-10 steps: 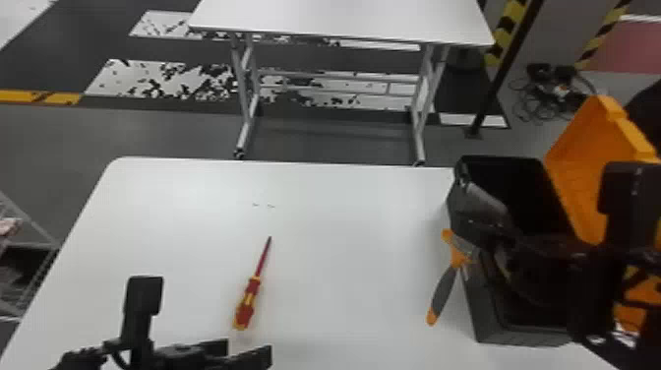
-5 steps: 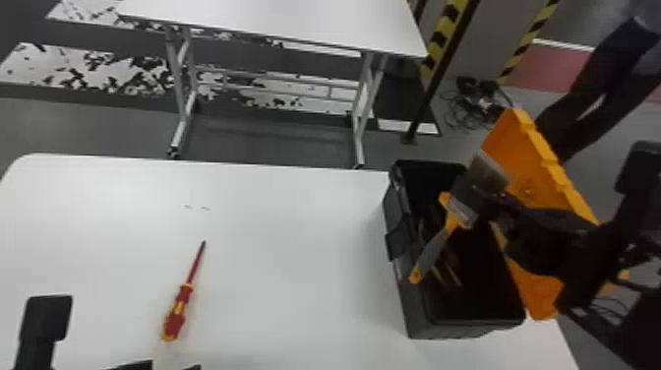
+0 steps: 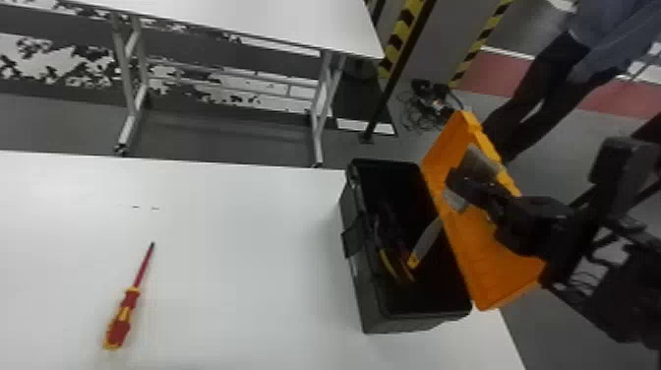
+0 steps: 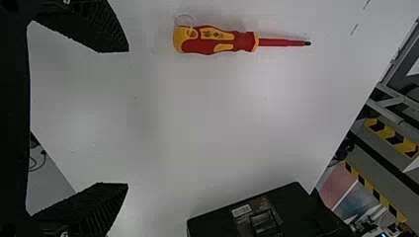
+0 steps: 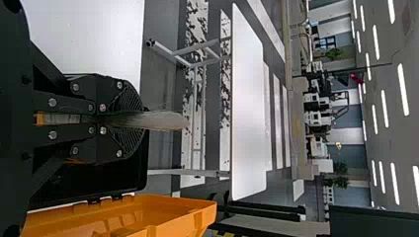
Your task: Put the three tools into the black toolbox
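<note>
Clasping a flat paintbrush (image 3: 427, 239) with pale bristles, a metal band and a grey-and-orange handle, the right gripper (image 3: 457, 186) hung at the right side of the black plastic toolbox (image 3: 365, 291). Its two fingers were pinched together on the brush, whose orange handle end showed over the toolbox's opening while the bristles pointed up in front of the toolbox's orange lid (image 3: 492, 275). I could not tell whether the handle end touched anything inside. The lid stood open along the right side of the toolbox, leaning outward. Down inside the toolbox lay a tool with yellow-edged handles (image 3: 388, 264), partly lost in the shade.

The red-and-yellow screwdriver (image 3: 119, 328), with a red shaft and a dark tip, lay on the white tabletop (image 3: 246, 275), well apart from the toolbox and to its left, its tip pointing away from the robot. In the left wrist view, the left gripper (image 4: 128, 117) had its fingers spread wide with nothing between them, over the tabletop left of the toolbox. Beyond the toolbox and off to its left stood a second white table (image 3: 246, 20) on grey metal legs.
</note>
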You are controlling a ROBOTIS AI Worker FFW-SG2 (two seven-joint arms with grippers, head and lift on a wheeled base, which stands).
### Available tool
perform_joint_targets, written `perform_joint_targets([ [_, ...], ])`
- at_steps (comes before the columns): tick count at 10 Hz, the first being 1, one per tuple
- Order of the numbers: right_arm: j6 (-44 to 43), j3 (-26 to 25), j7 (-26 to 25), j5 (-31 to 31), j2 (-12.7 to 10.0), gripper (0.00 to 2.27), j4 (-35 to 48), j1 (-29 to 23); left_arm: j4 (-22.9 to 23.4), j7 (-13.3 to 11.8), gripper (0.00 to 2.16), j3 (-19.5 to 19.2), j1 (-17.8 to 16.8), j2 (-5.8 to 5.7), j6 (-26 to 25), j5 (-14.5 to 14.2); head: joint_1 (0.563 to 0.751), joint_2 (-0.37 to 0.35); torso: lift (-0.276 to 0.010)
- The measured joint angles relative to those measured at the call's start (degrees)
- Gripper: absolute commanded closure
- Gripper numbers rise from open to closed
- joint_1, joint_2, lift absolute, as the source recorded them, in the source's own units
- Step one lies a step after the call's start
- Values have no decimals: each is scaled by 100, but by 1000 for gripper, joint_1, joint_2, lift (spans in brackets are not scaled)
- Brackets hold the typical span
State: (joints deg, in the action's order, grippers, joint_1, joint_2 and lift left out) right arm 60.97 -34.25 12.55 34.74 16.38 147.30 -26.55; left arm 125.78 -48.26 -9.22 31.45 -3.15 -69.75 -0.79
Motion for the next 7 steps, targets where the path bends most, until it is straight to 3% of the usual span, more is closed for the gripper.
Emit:
perform_joint_targets([
  [2, -343, 288, 477, -647, -50, 2240, -340, -19, 33, 0, 26, -55, 55, 8, -7, 5, 695, -327, -51],
  [7, -1082, 895, 959, -1863, -6, 2233, -886, -96, -50, -42, 26, -124, 63, 1, 41, -58, 695, -322, -51],
])
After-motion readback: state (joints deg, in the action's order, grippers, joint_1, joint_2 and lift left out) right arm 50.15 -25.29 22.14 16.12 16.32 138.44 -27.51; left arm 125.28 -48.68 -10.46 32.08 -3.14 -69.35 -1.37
